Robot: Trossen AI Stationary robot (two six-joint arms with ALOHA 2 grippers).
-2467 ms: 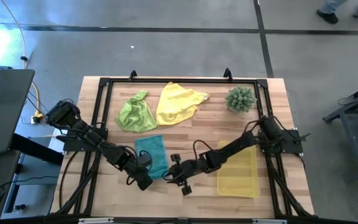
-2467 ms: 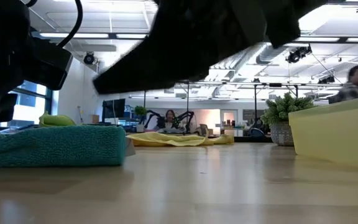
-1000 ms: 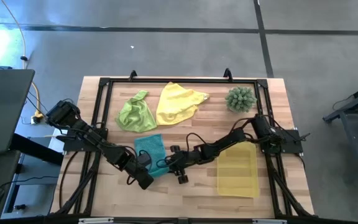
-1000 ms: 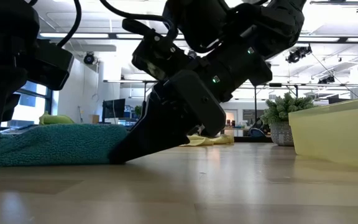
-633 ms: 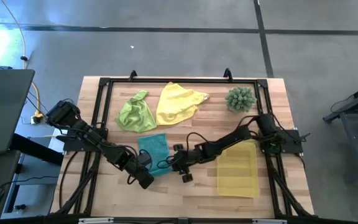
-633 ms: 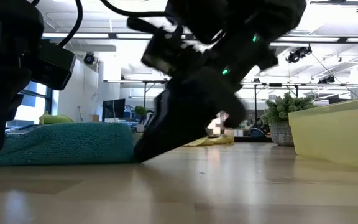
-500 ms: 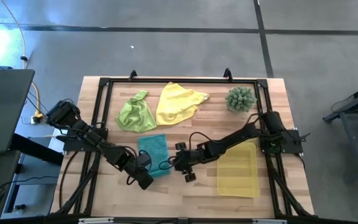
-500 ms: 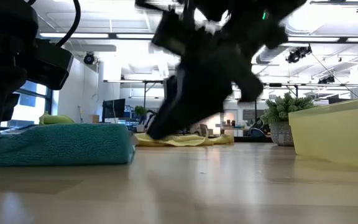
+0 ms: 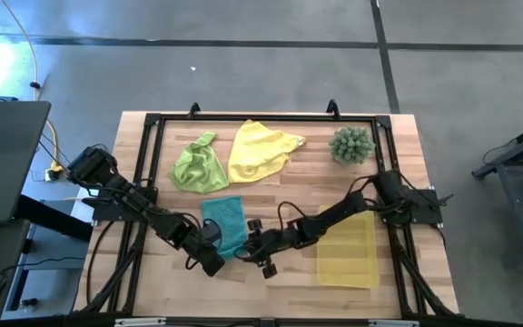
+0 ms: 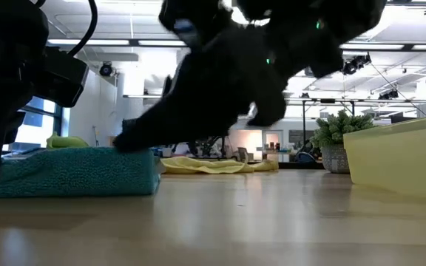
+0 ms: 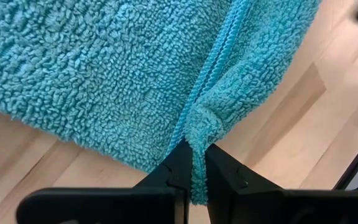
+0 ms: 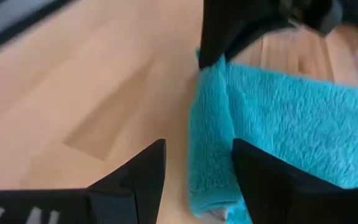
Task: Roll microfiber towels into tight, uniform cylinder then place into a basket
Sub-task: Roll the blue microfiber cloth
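I see the teal towel (image 9: 222, 223) lying folded flat on the wooden surface (image 9: 289, 282) near the front, its pile looped and fuzzy with a corded hem. My left claw (image 11: 193, 163) is pinched tight on a fold of that hem at the towel's near corner. My right claw (image 12: 199, 163) stands wide at the towel's right edge, one finger over bare wood, the other over the pile, gripping nothing. The lime towel (image 9: 199, 164) and yellow towel (image 9: 261, 150) lie crumpled side by side toward the back, just touching. The basket (image 9: 348, 249), smooth translucent yellow with rounded corners, sits at front right, apart from the teal towel; bare wood lies between them. A spiky green plant (image 9: 351, 144) stands at the back right.
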